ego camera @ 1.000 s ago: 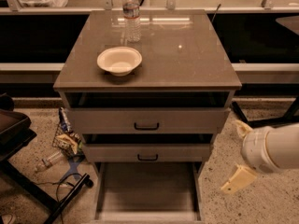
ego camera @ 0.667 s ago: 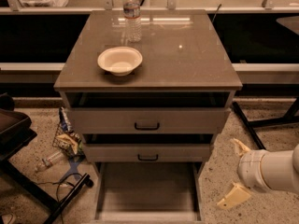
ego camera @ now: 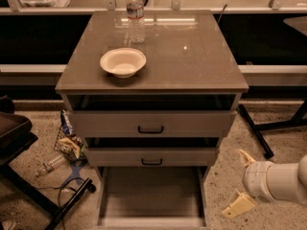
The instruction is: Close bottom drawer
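Observation:
The bottom drawer [ego camera: 151, 195] of the grey-beige cabinet is pulled far out toward the camera, its shallow box bare inside and its front cut off by the lower frame edge. Above it sit the middle drawer [ego camera: 152, 156] and top drawer [ego camera: 151, 123], each with a small dark handle. My gripper [ego camera: 242, 183] is low at the right of the cabinet, beside the open drawer and apart from it. Its two cream fingers are spread wide, and it holds nothing.
A white bowl [ego camera: 123, 62] and a clear water bottle [ego camera: 135, 14] stand on the cabinet top [ego camera: 192, 56]. A wire basket of snacks [ego camera: 71, 143] and a bottle lie on the floor at left, by a dark chair base [ego camera: 29, 186]. A dark table leg [ego camera: 254, 131] runs at right.
My gripper has dropped lower beside the cabinet. The drawers have not moved.

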Tool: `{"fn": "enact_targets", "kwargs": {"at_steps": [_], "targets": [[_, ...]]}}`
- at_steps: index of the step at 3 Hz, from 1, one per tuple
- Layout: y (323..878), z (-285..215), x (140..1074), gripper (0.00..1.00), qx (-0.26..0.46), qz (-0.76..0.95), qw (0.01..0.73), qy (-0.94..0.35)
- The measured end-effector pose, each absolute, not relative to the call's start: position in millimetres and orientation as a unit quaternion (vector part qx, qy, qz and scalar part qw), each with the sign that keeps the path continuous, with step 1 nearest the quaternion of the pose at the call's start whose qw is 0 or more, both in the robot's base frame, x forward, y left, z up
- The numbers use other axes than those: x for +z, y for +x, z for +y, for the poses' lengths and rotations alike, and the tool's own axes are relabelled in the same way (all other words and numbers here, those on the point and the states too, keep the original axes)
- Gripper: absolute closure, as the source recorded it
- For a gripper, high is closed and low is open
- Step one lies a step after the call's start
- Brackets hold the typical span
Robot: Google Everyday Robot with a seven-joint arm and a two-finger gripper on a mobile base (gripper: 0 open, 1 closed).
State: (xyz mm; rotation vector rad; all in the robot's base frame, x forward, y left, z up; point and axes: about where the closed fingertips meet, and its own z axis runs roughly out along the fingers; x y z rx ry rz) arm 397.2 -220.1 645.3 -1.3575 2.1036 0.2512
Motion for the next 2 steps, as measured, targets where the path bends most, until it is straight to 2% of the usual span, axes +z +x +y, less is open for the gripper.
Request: {"fn": "enact_targets", "kwargs": {"at_steps": [1,2], "targets": [[384,-228,584,0.0,0.118,0.797,0.315,-0.501],[364,-231,501,0.18,0.149,0.794,0.305,-0.503]]}}
